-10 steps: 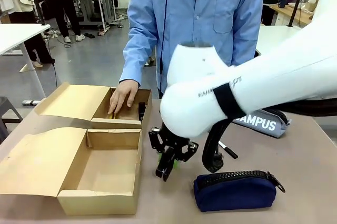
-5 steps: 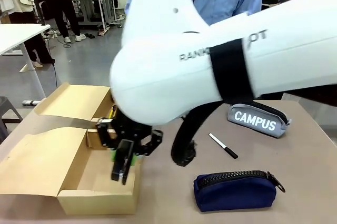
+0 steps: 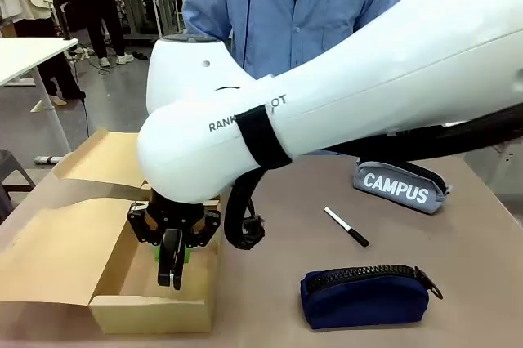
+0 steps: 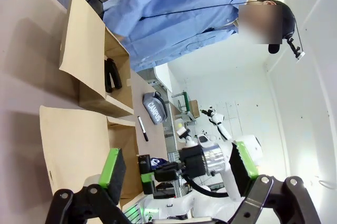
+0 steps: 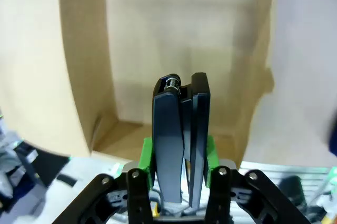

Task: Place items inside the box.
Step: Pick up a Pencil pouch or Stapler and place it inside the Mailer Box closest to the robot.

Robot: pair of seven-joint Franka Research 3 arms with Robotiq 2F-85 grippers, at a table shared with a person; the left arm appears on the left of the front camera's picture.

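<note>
- Grey pouch (image 3: 400,187), far right of table: white lettering "CAMPUS".
- Right arm (image 3: 368,78): partial print "RANKA", "OT".
- Right arm reaches across table from right to left, wrist pointing down.
- Right gripper (image 3: 173,262) over near box (image 3: 151,313), at left.
- Claw clenched on black stapler (image 5: 179,129), pinched between green pads, long axis along fingers, above box interior. Contact with box floor: cannot tell.
- Left gripper (image 4: 177,163): released, pads spread wide, nothing between.
- Marker (image 3: 346,226) and navy pouch (image 3: 366,295) lie on table right of box.
</note>
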